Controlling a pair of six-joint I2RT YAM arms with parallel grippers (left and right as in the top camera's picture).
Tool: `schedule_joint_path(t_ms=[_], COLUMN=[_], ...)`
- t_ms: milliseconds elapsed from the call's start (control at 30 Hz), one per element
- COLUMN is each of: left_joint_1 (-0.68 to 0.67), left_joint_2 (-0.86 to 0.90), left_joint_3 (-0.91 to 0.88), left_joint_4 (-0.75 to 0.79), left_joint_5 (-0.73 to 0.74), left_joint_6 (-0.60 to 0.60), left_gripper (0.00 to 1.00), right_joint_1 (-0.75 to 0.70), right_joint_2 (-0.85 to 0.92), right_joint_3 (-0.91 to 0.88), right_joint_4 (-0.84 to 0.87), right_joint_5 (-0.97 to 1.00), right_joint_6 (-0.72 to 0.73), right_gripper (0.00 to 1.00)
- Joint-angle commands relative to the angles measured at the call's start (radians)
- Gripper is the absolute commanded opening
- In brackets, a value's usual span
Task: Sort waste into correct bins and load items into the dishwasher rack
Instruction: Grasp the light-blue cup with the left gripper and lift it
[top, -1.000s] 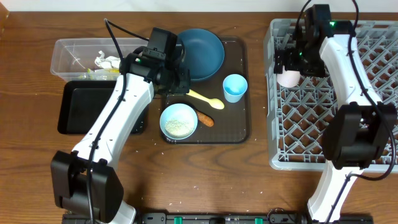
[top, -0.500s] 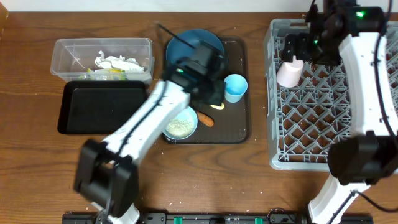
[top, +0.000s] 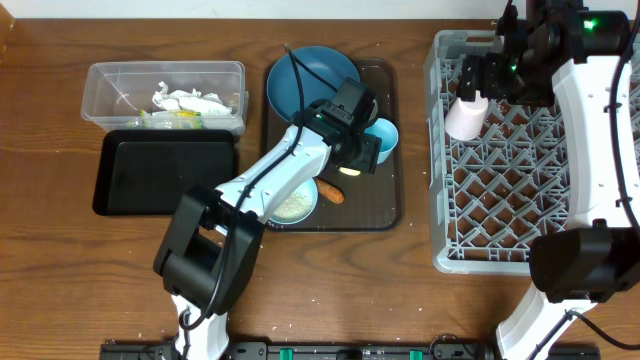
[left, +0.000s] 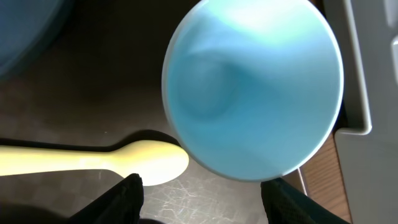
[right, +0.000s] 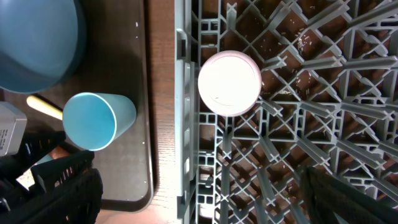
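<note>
Swung from beside the clear tub (top: 112, 88), the left claw (top: 362, 155) now hovers, fingers apart, over the pale blue cup (top: 383, 135), with the yellow spoon (left: 93, 162) at its 8 o'clock. Right claw (top: 480, 78), spread wide, has lifted off the pink cup (top: 466, 118), which stands at the dishwasher rack's (top: 540, 230) 10 o'clock edge.

The rack (top: 480, 225) is a grey lattice, its cup (right: 229, 83) pale pink. On the dark brown tray (top: 385, 208): dark blue plate (top: 305, 80), pale blue cup (left: 252, 87), pale yellow spoon (left: 149, 160), orange-brown food piece (top: 331, 192), white rice (top: 292, 206) in a pale bowl (top: 309, 215). The table (top: 330, 290) is brown wood grain.
</note>
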Motion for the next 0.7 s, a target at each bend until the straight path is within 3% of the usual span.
schedule_joint_path(t_ms=[0,167,300,433,667], left_joint_1=[0.003,0.003,0.003,0.003,0.003], left_joint_2=[-0.018,-0.082,-0.098,-0.056,0.071], left_joint_3=[0.0,0.001,0.001,0.001,0.001], left_joint_4=[0.002,0.004,0.028,0.086,0.195], left_joint_5=[0.055,0.065,-0.091,-0.183,-0.185], left_joint_6=[-0.022,-0.075,-0.178,-0.219,-0.248], left_gripper=[0.64,0.64,0.68,0.68,0.67], right_joint_1=[0.002,0.002,0.003,0.003,0.005], right_joint_2=[-0.003,-0.003,-0.003,-0.003,-0.003], right_joint_3=[0.007,0.007,0.007,0.007,0.004], right_joint_4=[-0.002,-0.002,0.002,0.004,-0.005], right_joint_5=[0.011,0.021,0.021,0.021,0.021], right_joint_6=[-0.014,-0.014,-0.014,-0.014,-0.014], right_gripper=[0.99,0.99,0.99,0.99,0.99])
